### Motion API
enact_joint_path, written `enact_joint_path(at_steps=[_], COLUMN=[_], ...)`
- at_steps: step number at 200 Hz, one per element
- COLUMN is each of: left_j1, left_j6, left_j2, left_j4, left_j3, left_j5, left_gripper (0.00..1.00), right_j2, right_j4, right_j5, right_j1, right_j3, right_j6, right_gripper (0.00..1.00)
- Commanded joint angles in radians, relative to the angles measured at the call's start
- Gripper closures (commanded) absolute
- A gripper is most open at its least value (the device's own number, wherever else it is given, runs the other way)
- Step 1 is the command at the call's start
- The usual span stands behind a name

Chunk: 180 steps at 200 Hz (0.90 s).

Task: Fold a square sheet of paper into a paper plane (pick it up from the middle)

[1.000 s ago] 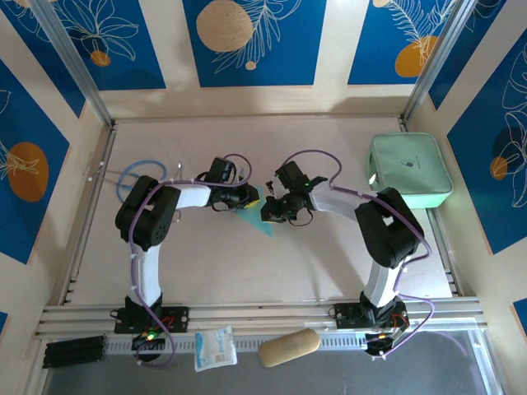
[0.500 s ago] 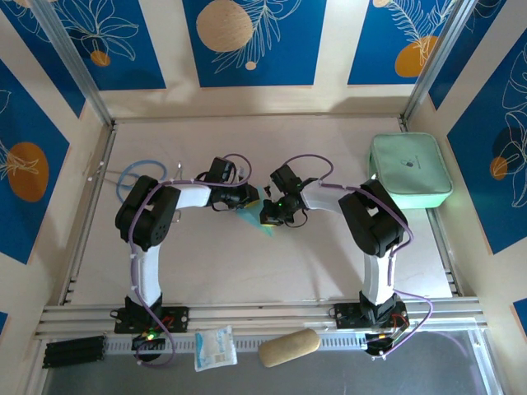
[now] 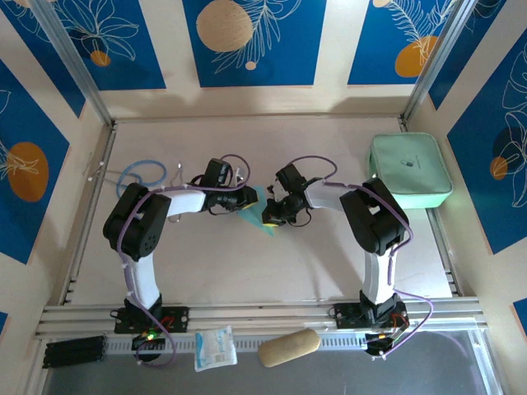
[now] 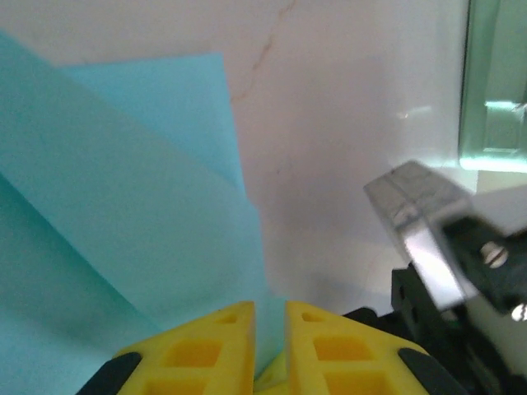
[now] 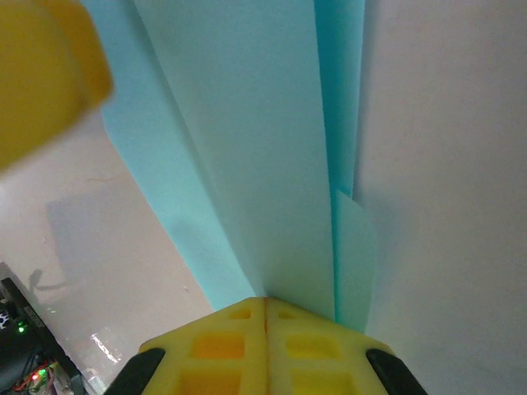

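Observation:
The light-blue paper plane (image 3: 257, 219) is a folded, narrow pointed shape at the middle of the table, its tip toward the near side. My left gripper (image 3: 251, 200) comes at it from the left. In the left wrist view the yellow fingers (image 4: 206, 346) stand close on a fold of the paper (image 4: 123, 189), and the left gripper (image 4: 269, 311) is part open. My right gripper (image 3: 270, 216) meets it from the right. Its jaws (image 5: 265, 306) are pressed together on the creased edge of the paper (image 5: 247, 148), with layered folds fanning away from them.
A mint-green zip case (image 3: 409, 170) lies at the right edge of the table. A blue cable loop (image 3: 142, 174) lies at the back left. On the near rail sit a white snack packet (image 3: 216, 346) and a tan oblong object (image 3: 288, 348).
The left arm's elbow has swung out to the left while its gripper stays on the paper. The right gripper has shifted slightly, still holding the paper.

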State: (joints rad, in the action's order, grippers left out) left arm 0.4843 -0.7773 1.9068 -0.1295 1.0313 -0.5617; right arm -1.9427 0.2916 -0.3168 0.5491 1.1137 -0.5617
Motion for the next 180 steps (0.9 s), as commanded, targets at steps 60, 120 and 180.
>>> enact_joint_path(at_steps=[60,120,180], left_j1=[0.015,-0.099,-0.181], left_j6=[0.107,0.202,0.335], left_j2=[0.114,0.189,0.279], left_j4=[0.198,0.359,0.592], left_j3=[0.104,0.226,0.490], left_j5=[0.100,0.165,0.272], left_gripper=[0.84,0.82,0.81], right_j2=[-0.078,-0.074,-0.071], right_j4=[0.096,0.112,0.109], right_j5=[-0.022,-0.019,-0.014], right_j1=[-0.021,-0.039,-0.044], right_j3=[-0.046,-0.086,-0.091], right_j6=[0.046,0.061,0.061], right_gripper=[0.94,0.94,0.94])
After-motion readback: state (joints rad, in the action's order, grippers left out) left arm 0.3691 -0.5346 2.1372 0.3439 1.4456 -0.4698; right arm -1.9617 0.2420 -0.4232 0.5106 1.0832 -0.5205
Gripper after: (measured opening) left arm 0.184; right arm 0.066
